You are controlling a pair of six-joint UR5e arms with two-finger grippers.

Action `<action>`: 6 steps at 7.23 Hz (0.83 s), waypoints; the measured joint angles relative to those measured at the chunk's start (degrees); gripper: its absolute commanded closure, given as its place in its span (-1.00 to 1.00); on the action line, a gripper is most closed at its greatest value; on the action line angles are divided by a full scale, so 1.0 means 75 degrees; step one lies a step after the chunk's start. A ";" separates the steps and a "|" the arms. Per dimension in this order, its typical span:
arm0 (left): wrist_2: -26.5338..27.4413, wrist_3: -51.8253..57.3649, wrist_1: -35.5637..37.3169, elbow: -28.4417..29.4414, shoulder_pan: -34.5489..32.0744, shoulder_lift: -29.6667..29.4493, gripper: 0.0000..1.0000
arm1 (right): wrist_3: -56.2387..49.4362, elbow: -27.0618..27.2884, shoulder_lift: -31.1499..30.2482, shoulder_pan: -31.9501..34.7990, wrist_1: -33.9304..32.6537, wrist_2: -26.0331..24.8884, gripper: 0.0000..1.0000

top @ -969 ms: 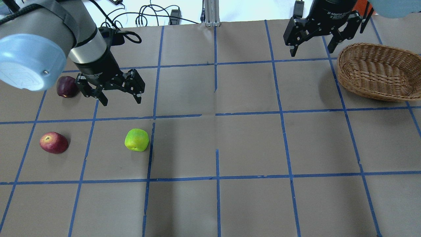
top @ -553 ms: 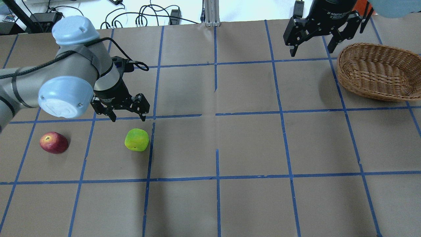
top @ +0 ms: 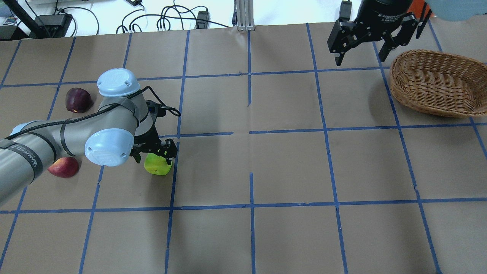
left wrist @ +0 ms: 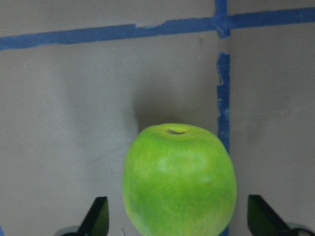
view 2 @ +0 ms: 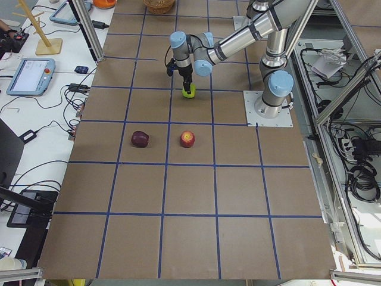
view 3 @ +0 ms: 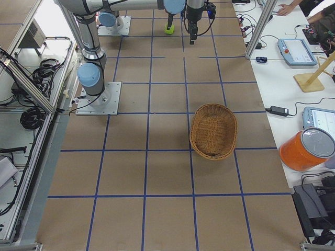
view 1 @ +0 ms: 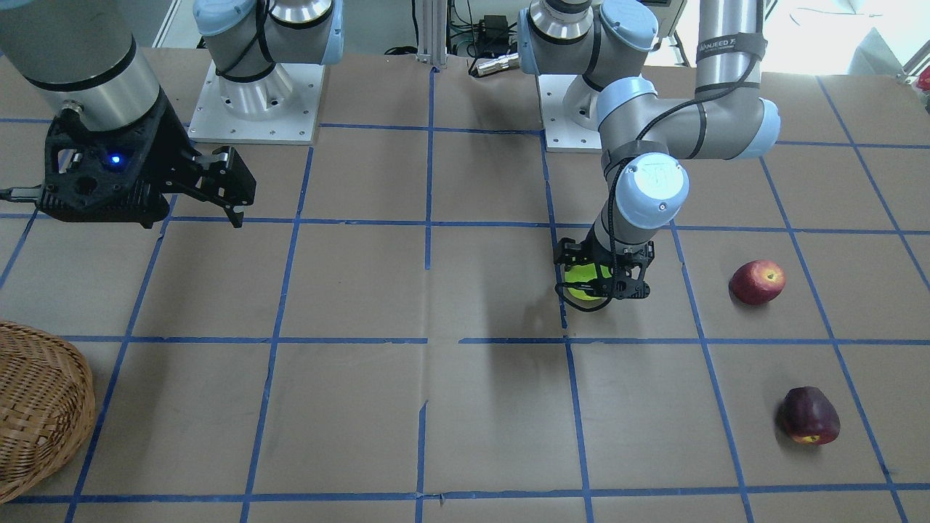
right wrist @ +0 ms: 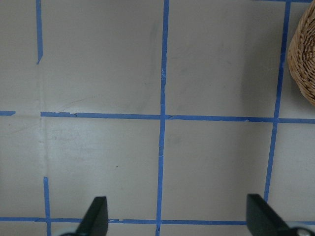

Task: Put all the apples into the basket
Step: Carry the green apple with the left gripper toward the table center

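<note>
The lime green apple [top: 158, 167] sits on the table left of centre and takes up the lower middle of the left wrist view [left wrist: 179, 179]. My left gripper [top: 153, 153] is open and lowered over it, a finger on each side and neither touching. The red apple [top: 65, 168] lies to its left, partly under my left arm. The dark maroon apple [top: 78, 100] lies farther back on the left. The empty wicker basket [top: 430, 103] stands at the far right. My right gripper [top: 359, 53] is open and empty, held high just left of the basket.
Blue tape lines grid the brown table. Cables and a metal post [top: 243, 15] lie along the far edge. The two arm bases [view 1: 254, 94] stand at the robot's side. Tablets and an orange container [view 3: 309, 149] sit on the side bench beyond the basket.
My left arm has swung forward and down, from beside the maroon apple to over the green apple, which its open fingers now straddle. The right arm and the apples have not moved.
</note>
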 measured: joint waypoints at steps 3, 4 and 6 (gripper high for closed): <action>-0.0243 -0.0040 0.0372 -0.0106 0.0001 -0.0389 -0.02 | 0.0000 0.0000 0.0003 0.0000 0.0000 0.0001 -1.00; -0.0303 -0.0001 0.0511 -0.0084 0.0001 -0.0457 0.45 | 0.0000 0.0000 0.0007 0.0000 -0.0002 0.0001 -1.00; -0.0377 -0.0239 0.0625 0.0241 -0.0060 -0.0461 0.47 | -0.0008 0.0000 0.0021 0.0000 -0.0010 -0.0006 -1.00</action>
